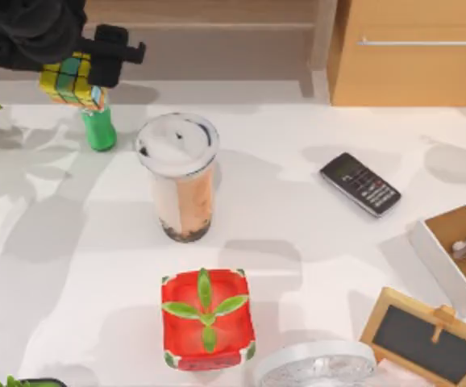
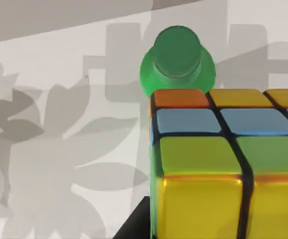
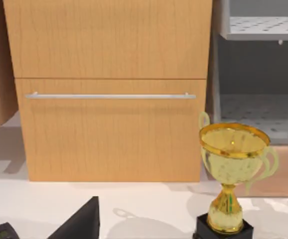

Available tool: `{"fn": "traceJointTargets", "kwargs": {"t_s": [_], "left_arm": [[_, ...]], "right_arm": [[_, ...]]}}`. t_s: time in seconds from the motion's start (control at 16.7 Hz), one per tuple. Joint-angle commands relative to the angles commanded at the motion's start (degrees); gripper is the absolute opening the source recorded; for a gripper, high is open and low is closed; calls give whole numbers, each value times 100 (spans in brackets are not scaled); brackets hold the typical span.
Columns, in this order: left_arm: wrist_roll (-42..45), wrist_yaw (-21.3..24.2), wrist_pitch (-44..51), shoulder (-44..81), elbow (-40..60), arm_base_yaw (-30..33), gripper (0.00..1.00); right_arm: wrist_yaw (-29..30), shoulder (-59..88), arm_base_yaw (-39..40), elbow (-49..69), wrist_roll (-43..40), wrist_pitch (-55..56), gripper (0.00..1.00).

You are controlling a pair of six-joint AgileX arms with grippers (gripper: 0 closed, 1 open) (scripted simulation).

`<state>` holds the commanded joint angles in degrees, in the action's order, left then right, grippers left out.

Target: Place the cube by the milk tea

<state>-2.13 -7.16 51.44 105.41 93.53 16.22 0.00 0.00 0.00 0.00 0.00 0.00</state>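
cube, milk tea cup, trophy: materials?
Cube, held by the left pincer: glossy hard plastic, judging by sheen on the tiles and dark grid lines.
Milk tea: probably clear thin plastic, drink visible through the wall; opaque white lid.
Trophy: shiny gold finish with reflections; metal or plated plastic, unclear.

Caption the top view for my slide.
Left gripper holds the cube above the green bottle, left of the milk tea on the white table.

1 cube [image 1: 72, 81], 1 milk tea [image 1: 180, 181], 1 bottle [image 1: 99, 129], 1 phone [image 1: 360, 184]
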Motion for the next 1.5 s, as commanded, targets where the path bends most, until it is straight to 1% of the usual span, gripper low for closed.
{"fn": "traceJointTargets", "kwargs": {"t_s": [0.18, 0.36, 0.78, 1.5], "left_arm": [[-407, 454, 860, 570, -270, -486, 0], [-643, 742, 1199, 973, -451, -602, 0], [-635, 742, 1199, 981, -452, -583, 0], [-595, 685, 1041, 871, -454, -738, 0]], "right_arm": [[0, 0, 0, 0, 0, 0, 100], [0, 0, 0, 0, 0, 0, 100], [0, 0, 0, 0, 0, 0, 100], [0, 0, 0, 0, 0, 0, 100]]}}
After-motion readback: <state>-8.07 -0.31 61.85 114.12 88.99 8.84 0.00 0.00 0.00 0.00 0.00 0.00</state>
